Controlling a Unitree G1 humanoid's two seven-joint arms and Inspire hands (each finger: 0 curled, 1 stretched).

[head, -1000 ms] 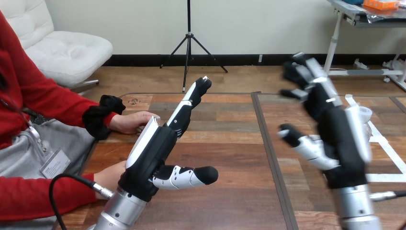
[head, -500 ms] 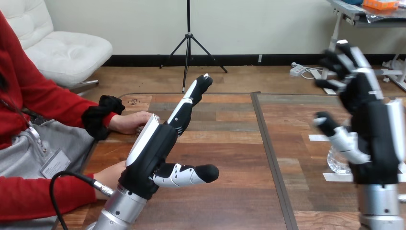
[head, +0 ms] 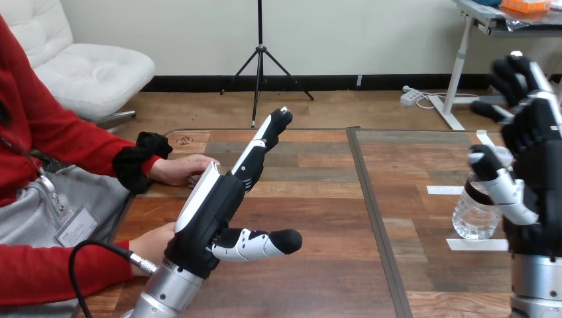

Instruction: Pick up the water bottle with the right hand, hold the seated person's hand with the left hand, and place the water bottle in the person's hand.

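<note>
The clear ribbed plastic water bottle (head: 474,217) with a dark label band stands upright on the wooden table (head: 318,199) just left of the raised right hand (head: 543,185), whose spread fingers hold nothing and whose thumb crosses its neck, while the left hand (head: 212,212) stretches forward, straight-fingered, the person's hand (head: 179,169) resting just beyond it.

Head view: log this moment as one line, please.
water bottle: upright on table, not gripped | right hand: open, beside bottle | left hand: open, raised, not holding person's upper hand | stage: pre-grasp
</note>
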